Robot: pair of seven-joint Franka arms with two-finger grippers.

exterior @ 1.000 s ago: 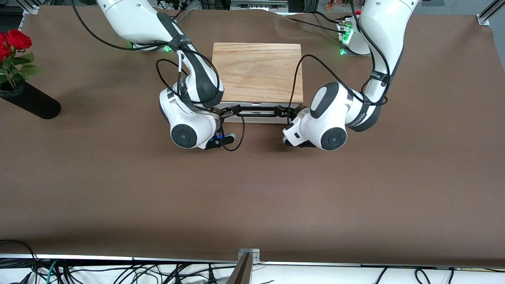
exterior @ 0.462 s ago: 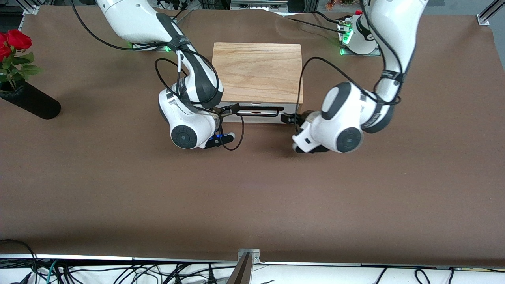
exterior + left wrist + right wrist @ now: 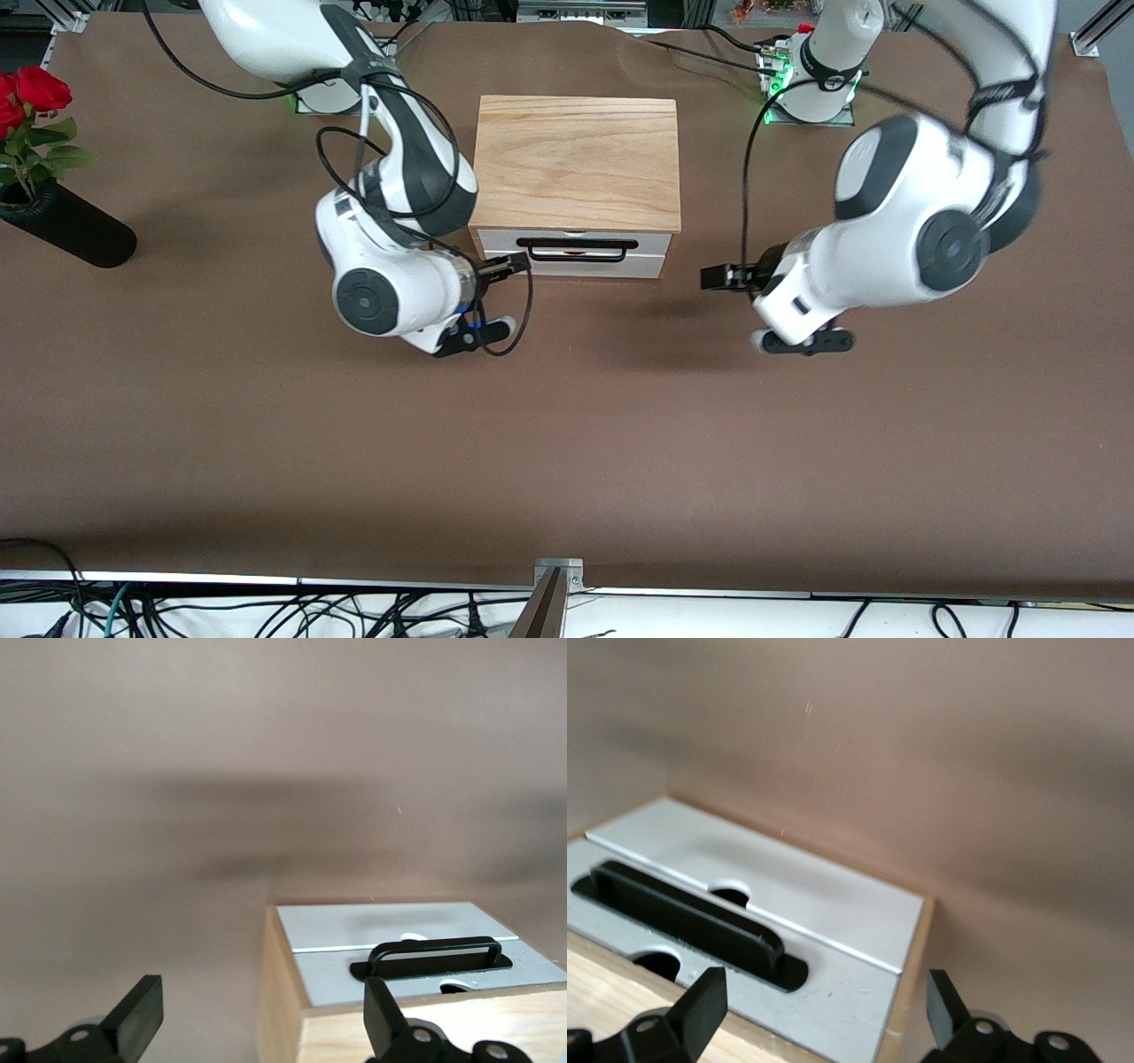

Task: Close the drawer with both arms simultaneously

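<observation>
The drawer (image 3: pixel 642 252) has a white front and a black wire handle (image 3: pixel 578 242). Its front sits flush under the oak box (image 3: pixel 576 159). My right gripper (image 3: pixel 507 264) is open and empty, just off the front's corner toward the right arm's end. In the right wrist view the gripper (image 3: pixel 824 1001) has its jaws spread wide over the white front (image 3: pixel 824 904) and handle (image 3: pixel 682 912). My left gripper (image 3: pixel 719 277) is open and empty, apart from the box toward the left arm's end. In the left wrist view the gripper (image 3: pixel 261 1014) faces the box's corner, with the front (image 3: pixel 328 957) and handle (image 3: pixel 434 952) to one side.
A black vase (image 3: pixel 71 232) with red roses (image 3: pixel 35 89) lies at the right arm's end of the table. Brown cloth (image 3: pixel 567 443) covers the table. Cables hang along the table's edge nearest the front camera.
Both grippers have drawn away from the handle, each toward its own arm's end. The left arm moved much farther and rose. The drawer front has not visibly moved.
</observation>
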